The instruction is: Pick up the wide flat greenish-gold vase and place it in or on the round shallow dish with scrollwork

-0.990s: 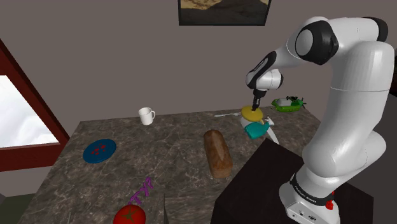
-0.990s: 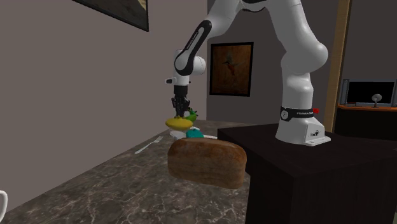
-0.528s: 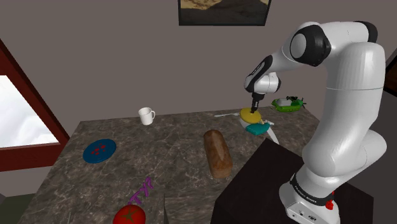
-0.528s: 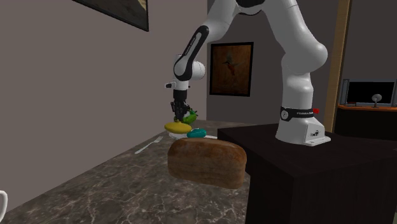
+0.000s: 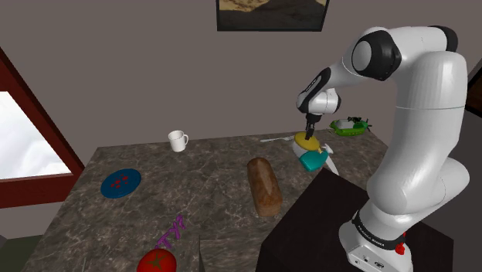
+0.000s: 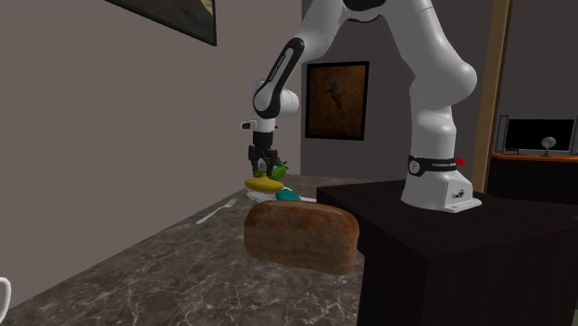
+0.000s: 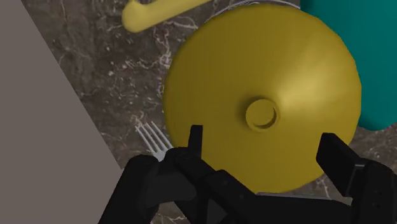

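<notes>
While I watched from the shoulder view, the dark stand sat nearest at five o'clock, with a red round thing on the marbled table at seven o'clock. Farther in lay a brown loaf, and the round blue dish with red marks was at the loaf's nine o'clock, well apart from everything else. A white mug stood at the dish's one o'clock. At the loaf's one o'clock I saw the vase, a flat greenish-gold disc, with a teal thing at its six o'clock and a fork at its nine o'clock. I could not tell whether the vase and the teal thing touched. The gripper hung just above the vase. In the wrist view the gripper had its jaws wide apart, clasping nothing, and the vase lay beyond them with its small neck between the fingers, untouched. A green thing lay at the vase's two o'clock, near the wall.
</notes>
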Controlling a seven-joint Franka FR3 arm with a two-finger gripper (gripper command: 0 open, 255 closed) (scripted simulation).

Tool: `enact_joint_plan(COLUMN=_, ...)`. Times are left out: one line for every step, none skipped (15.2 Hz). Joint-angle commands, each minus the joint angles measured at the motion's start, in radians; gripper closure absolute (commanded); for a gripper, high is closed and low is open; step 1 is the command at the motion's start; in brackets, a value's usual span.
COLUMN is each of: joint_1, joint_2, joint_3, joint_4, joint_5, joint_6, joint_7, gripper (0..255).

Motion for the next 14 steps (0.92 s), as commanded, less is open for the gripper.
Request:
enact_joint_plan(joint_1=0.000, joint_2=0.000, joint_3=0.000, joint_4=-0.001, joint_5=0.000, joint_6=-0.001, joint_7=0.000, gripper=0)
enact_joint_plan(joint_1=0.000, joint_2=0.000, joint_3=0.000, joint_4=0.000, joint_5=0.000, joint_6=-0.001, joint_7=0.000, gripper=0)
enact_joint_plan(joint_1=-0.001, joint_2=0.003, joint_3=0.001, joint_4=-0.002, joint_5=0.002, joint_6=0.003, joint_7=-0.001, gripper=0)
enact_joint_plan(joint_1=0.008, joint_2=-0.028, joint_3=-0.010, joint_4=-0.008, joint_5=-0.013, joint_6=-0.021, joint_7=0.009, gripper=0)
enact_joint_plan(joint_1=0.017, joint_2=-0.059, joint_3=-0.021, joint_4=-0.013, joint_5=-0.027, joint_6=-0.047, joint_7=0.019, gripper=0)
enact_joint_plan(joint_1=0.025, joint_2=-0.090, joint_3=-0.032, joint_4=-0.017, joint_5=-0.042, joint_6=-0.072, joint_7=0.029, gripper=0)
enact_joint_plan(joint_1=0.031, joint_2=-0.113, joint_3=-0.039, joint_4=-0.019, joint_5=-0.054, joint_6=-0.093, joint_7=0.038, gripper=0)
enact_joint_plan(joint_1=0.030, joint_2=-0.113, joint_3=-0.039, joint_4=-0.019, joint_5=-0.055, joint_6=-0.093, joint_7=0.038, gripper=0)
enact_joint_plan(joint_1=0.030, joint_2=-0.113, joint_3=-0.039, joint_4=-0.019, joint_5=-0.055, joint_6=-0.093, joint_7=0.038, gripper=0)
enact_joint_plan(joint_1=0.030, joint_2=-0.113, joint_3=-0.039, joint_4=-0.019, joint_5=-0.055, joint_6=-0.093, joint_7=0.038, gripper=0)
enact_joint_plan(joint_1=0.030, joint_2=-0.113, joint_3=-0.039, joint_4=-0.019, joint_5=-0.055, joint_6=-0.093, joint_7=0.038, gripper=0)
enact_joint_plan(joint_1=0.030, joint_2=-0.113, joint_3=-0.039, joint_4=-0.019, joint_5=-0.055, joint_6=-0.093, joint_7=0.038, gripper=0)
enact_joint_plan(joint_1=0.030, joint_2=-0.113, joint_3=-0.039, joint_4=-0.019, joint_5=-0.055, joint_6=-0.093, joint_7=0.038, gripper=0)
enact_joint_plan(joint_1=0.030, joint_2=-0.113, joint_3=-0.039, joint_4=-0.019, joint_5=-0.055, joint_6=-0.093, joint_7=0.038, gripper=0)
